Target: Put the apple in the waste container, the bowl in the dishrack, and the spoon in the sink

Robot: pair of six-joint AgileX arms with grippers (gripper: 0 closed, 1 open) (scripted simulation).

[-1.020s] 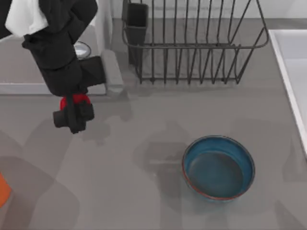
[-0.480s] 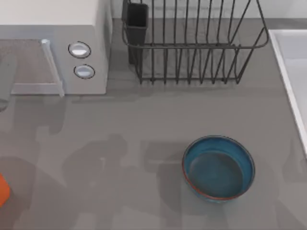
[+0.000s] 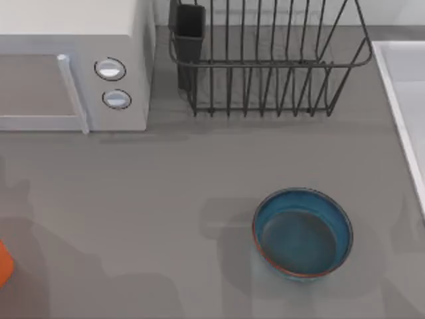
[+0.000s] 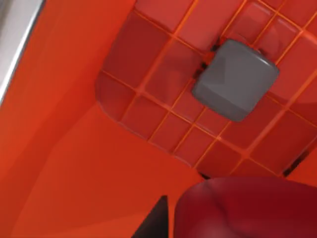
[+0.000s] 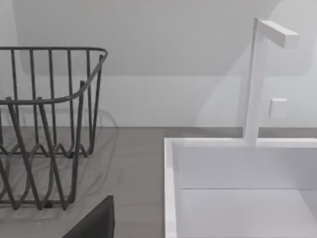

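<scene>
Seen from above, the blue bowl (image 3: 303, 232) sits upright on the grey table (image 3: 159, 199) at roughly 4 o'clock from centre, well apart from the dishrack (image 3: 265, 60), which stands at 12 o'clock with its dark utensil cup (image 3: 189, 23) at the corner nearest the white microwave (image 3: 73, 63) (two round knobs on its front). The pale sink (image 3: 402, 93) runs along the table's right edge at about 2 o'clock; an orange sliver of the waste container (image 3: 4, 262) shows at the left edge, approx. 8 o'clock. The left wrist view looks down into the waste container's orange interior (image 4: 64, 163), with a ribbed grid floor and a grey square block (image 4: 235, 79) lying on it; the apple (image 4: 247, 208), dark glossy red, sits close to the lens, beside a dark finger tip (image 4: 156, 220). Whether the left gripper is clenched on the fruit or released, I cannot tell. The right wrist view faces the dishrack wires (image 5: 49, 129) and the sink basin (image 5: 237, 188) w/ its white tap (image 5: 257, 74); a dark finger edge (image 5: 96, 223) shows, its spread not readable.
</scene>
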